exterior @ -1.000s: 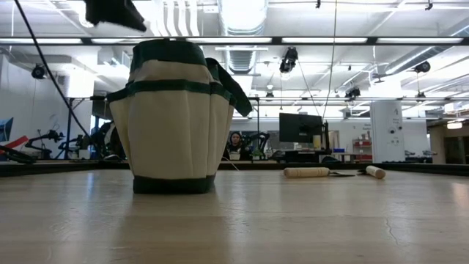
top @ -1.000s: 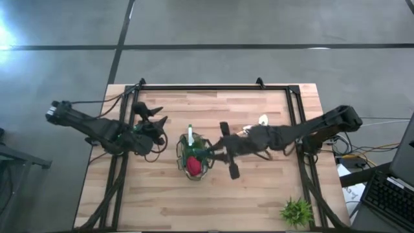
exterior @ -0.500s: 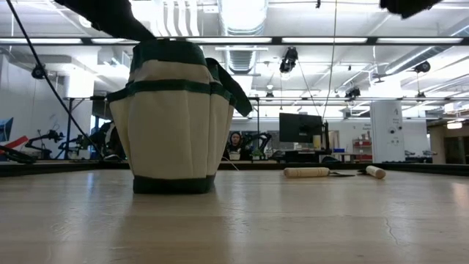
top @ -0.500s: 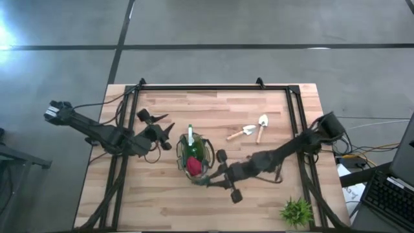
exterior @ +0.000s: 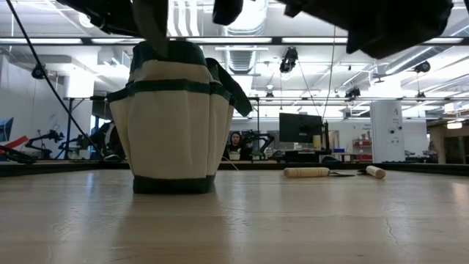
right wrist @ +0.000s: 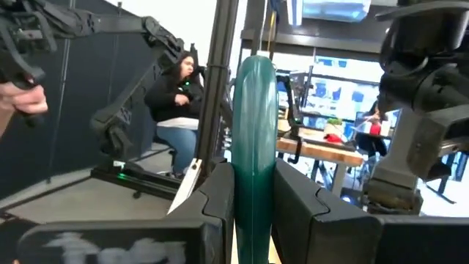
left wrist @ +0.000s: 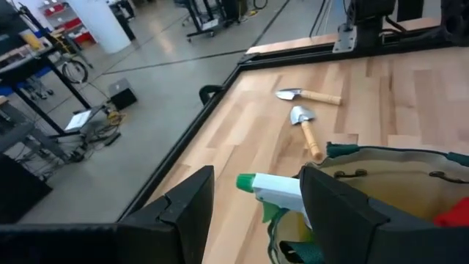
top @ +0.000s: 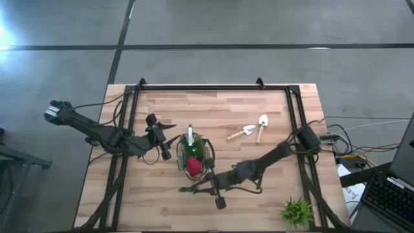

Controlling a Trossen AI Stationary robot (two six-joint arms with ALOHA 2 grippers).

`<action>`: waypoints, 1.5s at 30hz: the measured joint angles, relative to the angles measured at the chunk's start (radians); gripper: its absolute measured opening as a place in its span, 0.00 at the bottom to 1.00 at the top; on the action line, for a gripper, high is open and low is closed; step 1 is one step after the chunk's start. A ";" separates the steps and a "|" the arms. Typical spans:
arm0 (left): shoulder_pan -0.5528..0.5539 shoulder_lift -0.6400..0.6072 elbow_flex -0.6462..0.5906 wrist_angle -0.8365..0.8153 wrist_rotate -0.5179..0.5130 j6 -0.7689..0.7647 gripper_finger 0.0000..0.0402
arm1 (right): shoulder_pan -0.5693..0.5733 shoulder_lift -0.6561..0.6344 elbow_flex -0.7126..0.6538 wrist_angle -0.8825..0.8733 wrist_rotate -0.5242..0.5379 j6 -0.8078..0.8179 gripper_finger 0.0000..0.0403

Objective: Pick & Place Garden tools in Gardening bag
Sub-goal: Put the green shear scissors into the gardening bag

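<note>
Olive-tan fabric gardening bag (top: pixel 194 157) with dark green rim, standing upright near the middle of the table (top: pixel 213 107); seen from table height its rim is partly crossed by dark arm parts hanging in from above, so the opening cannot be seen there.

Contents, partly hidden: a green-and-white piece (top: pixel 190 137) sticking up from the bag's far side, and a red piece (top: pixel 193 166) at its near side; from the left wrist only the white-and-green tip (left wrist: pixel 267 186) and a sliver of red show, the rest cut off by the bag wall.

Two wooden-handled pale trowels (top: pixel 252 129) lying on the table beyond and to the right of the bag, well apart from it, their blades near each other.

Left tool (top: pixel 163 144): just left of the bag's rim, fingers spread apart, nothing between them.

Right tool (top: pixel 206 188): well above the table just in front of the bag, fingers closed on a green-handled tool (right wrist: pixel 255 139); its working end (top: pixel 186 189) reads only as a thin dark shape pointing left, kind not made out.

Small green leafy plant (top: pixel 297 211) at the table's front right corner.

A seated person (right wrist: pixel 174 95) in dark clothing beyond the table, partly behind arm struts
</note>
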 joint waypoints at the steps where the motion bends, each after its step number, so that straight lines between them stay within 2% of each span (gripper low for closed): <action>1: 0.000 0.000 0.000 -0.001 0.000 0.000 0.51 | -0.008 0.008 0.007 -0.001 -0.005 -0.002 0.14; 16: 0.000 0.001 0.000 -0.002 0.000 0.000 0.51 | -0.121 -0.051 -0.066 -0.086 -0.094 -0.013 0.14; 20: 0.000 0.001 0.000 0.003 0.000 0.004 0.51 | -0.127 -0.086 -0.064 -0.081 -0.170 -0.009 0.14; 27: 0.000 0.001 0.000 0.004 -0.004 0.005 0.51 | -0.133 -0.145 -0.070 -0.150 -0.178 -0.043 0.14; 45: 0.000 0.001 0.000 0.003 -0.006 0.006 0.51 | -0.129 -0.118 -0.072 -0.153 -0.188 0.019 0.14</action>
